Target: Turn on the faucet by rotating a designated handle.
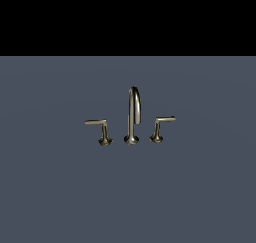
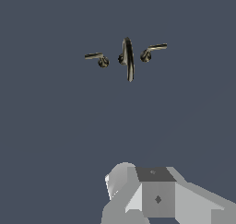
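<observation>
Gripper (image 2: 159, 197) well apart from faucet (image 1: 132, 116), touching nothing.
We can't tell jaw opening; only the grey body shows. Designated handle (image 1: 161, 127) stands at exterior view's right of gooseneck spout (image 1: 134, 107).

**Faucet set on a plain slate-blue floor**

A flat, unmarked slate-blue floor (image 1: 60, 197) carries the faucet (image 1: 132, 118). Three brass-grey pieces stand on it in a row, each apart from the next: the tall arched spout (image 1: 133, 112) on its round base in the middle, the designated handle (image 1: 160, 128) on the exterior view's right, and its twin handle (image 1: 100, 131) on the left.
</observation>
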Robot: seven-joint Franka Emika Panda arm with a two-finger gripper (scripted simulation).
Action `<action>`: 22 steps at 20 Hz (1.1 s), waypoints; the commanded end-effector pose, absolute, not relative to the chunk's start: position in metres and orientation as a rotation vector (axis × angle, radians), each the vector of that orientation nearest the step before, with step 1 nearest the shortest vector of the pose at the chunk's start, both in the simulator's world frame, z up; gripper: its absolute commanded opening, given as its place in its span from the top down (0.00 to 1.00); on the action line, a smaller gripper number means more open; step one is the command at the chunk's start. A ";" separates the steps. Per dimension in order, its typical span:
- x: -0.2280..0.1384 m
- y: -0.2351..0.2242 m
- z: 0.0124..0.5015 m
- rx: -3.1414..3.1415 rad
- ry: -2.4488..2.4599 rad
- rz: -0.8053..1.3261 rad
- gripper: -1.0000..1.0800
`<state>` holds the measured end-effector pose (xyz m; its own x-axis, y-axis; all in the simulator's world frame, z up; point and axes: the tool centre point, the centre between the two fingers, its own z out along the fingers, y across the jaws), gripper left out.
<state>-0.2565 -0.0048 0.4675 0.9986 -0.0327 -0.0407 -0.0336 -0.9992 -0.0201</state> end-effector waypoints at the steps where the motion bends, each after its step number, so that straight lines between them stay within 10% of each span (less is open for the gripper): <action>1: -0.256 -0.005 0.467 -3.120 0.052 0.063 1.00; 22: -0.193 0.009 0.391 -3.082 0.497 0.053 1.00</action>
